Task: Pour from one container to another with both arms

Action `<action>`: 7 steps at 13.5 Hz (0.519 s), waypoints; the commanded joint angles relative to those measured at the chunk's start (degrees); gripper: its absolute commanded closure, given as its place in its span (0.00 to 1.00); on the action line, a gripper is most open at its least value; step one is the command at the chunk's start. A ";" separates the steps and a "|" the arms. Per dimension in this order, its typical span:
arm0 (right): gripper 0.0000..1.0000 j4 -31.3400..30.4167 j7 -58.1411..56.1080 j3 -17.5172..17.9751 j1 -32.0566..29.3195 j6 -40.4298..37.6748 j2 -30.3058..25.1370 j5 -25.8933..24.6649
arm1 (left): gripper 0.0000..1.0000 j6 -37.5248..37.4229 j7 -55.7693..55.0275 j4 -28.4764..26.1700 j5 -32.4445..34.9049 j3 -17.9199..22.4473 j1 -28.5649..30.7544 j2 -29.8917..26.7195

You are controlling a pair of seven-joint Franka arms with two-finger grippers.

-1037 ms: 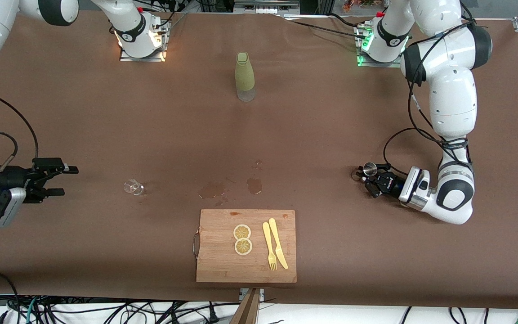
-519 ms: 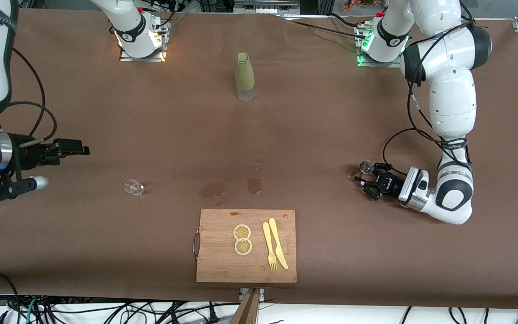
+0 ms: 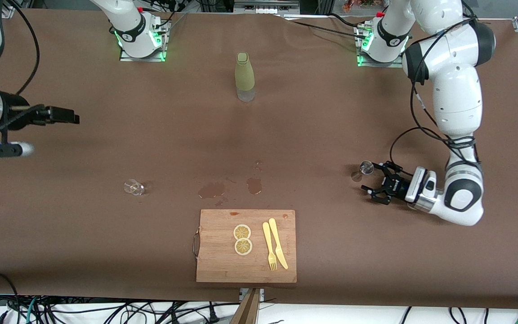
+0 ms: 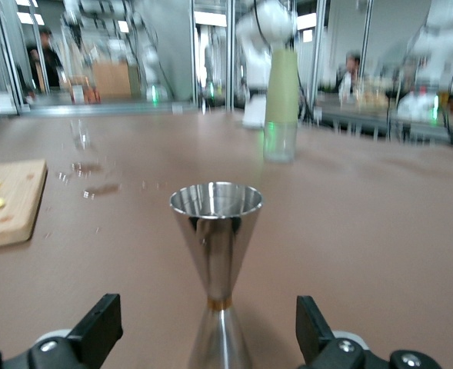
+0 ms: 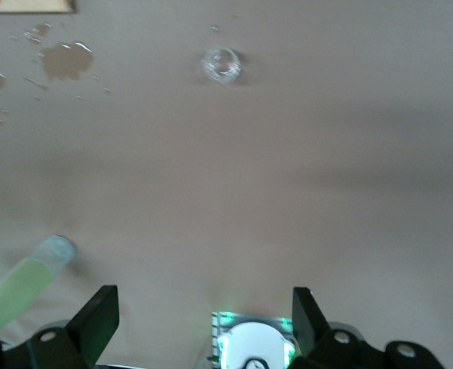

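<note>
The jigger (image 3: 366, 168) stands upright on the table (image 3: 313, 126) at the left arm's end, at about 4 o'clock from the bottle (image 3: 244, 77). The left gripper (image 3: 374, 178) sits low just beside it, fingers spread wide and clear of it. The cup (image 3: 133, 187) rests at about 8 o'clock from the bottle, well apart from the right gripper (image 3: 68, 116), which hangs open over the table's right-arm end.
</note>
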 commanded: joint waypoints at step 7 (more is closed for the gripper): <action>0.00 -8.71 -1.47 -0.81 -0.74 8.90 -11.83 -9.72 | 0.00 21.01 -10.30 -15.67 27.22 -2.33 0.82 -28.99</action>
